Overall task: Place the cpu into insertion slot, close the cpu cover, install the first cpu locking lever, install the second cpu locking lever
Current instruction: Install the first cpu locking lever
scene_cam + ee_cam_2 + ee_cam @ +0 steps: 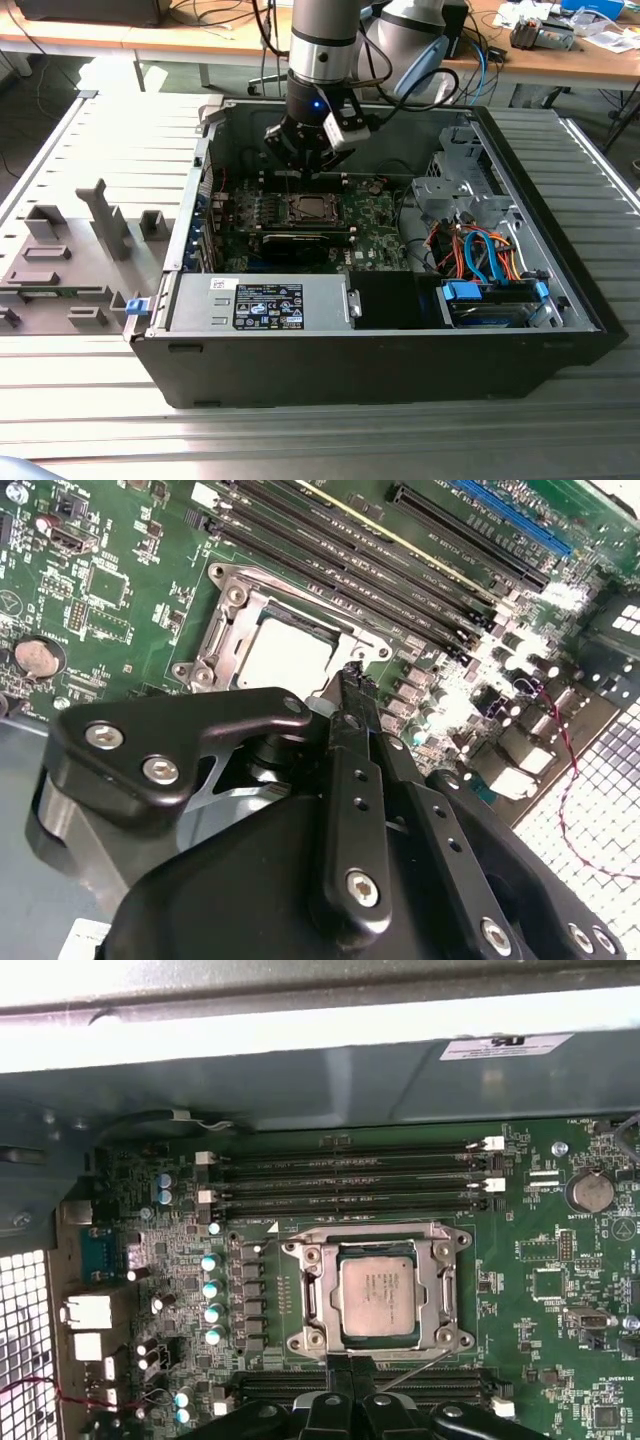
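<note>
I have the gripper [300, 165] down inside the open computer case [380, 365], which lies on its side on the slatted table [300, 440]. The case walls stand up all round, with the rear wall close behind the arm. At the exterior view's right are a drive cage [450, 190] and a tangle of orange and blue cables [480, 250], and a power supply [265, 300] fills the near corner. Above the green board [540, 1240] the room is freer. The memory slots [350, 1175] run just beside one edge of the socket, and a row of capacitors [210, 1300] stands along another. The cpu [378, 1295] sits flat in the insertion slot [380, 1343], with the cpu cover [445, 1295] lying down around it and its silver top showing through the cut-out. In the second wrist view the fingers [345, 720] are drawn together with nothing visibly between them, their tips at the socket's edge. In the first wrist view a thin locking lever [410, 1368] slants from the socket's corner toward those tips.
</note>
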Available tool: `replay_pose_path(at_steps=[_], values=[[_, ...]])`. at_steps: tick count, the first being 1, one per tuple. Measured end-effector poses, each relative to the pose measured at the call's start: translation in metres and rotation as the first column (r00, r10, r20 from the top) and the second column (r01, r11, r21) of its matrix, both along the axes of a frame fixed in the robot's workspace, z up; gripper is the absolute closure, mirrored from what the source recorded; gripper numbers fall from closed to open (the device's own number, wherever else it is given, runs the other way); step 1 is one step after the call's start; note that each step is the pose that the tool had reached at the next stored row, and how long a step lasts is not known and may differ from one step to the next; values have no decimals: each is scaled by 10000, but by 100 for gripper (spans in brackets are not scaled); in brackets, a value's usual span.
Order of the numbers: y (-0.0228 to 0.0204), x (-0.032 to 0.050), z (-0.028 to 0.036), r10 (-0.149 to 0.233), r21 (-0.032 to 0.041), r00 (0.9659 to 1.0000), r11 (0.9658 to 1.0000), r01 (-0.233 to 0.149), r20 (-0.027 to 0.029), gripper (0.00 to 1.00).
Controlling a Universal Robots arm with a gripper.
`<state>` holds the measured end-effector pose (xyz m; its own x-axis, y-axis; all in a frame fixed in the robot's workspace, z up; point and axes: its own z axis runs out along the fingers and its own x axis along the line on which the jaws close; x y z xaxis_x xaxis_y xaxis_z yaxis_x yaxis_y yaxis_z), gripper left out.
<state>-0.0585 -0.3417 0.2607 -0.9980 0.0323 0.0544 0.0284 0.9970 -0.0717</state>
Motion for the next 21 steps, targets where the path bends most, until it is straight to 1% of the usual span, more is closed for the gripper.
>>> replay_pose_path(at_steps=[6, 9, 11, 14, 17, 19, 21], values=[[0, 0, 0, 384, 4, 9993, 9993, -384, 0, 89], [0, 0, 0, 673, 8, 9977, 9977, -673, 1, 89], [0, 0, 0, 983, 13, 9952, 9952, -983, 1, 89], [0, 0, 0, 1477, 23, 9890, 9890, -1477, 2, 89], [0, 0, 0, 1789, 28, 9839, 9839, -1789, 4, 89], [0, 0, -1, 2022, 34, 9793, 9793, -2022, 5, 89], [0, 0, -1, 2127, 37, 9771, 9771, -2127, 5, 89]])
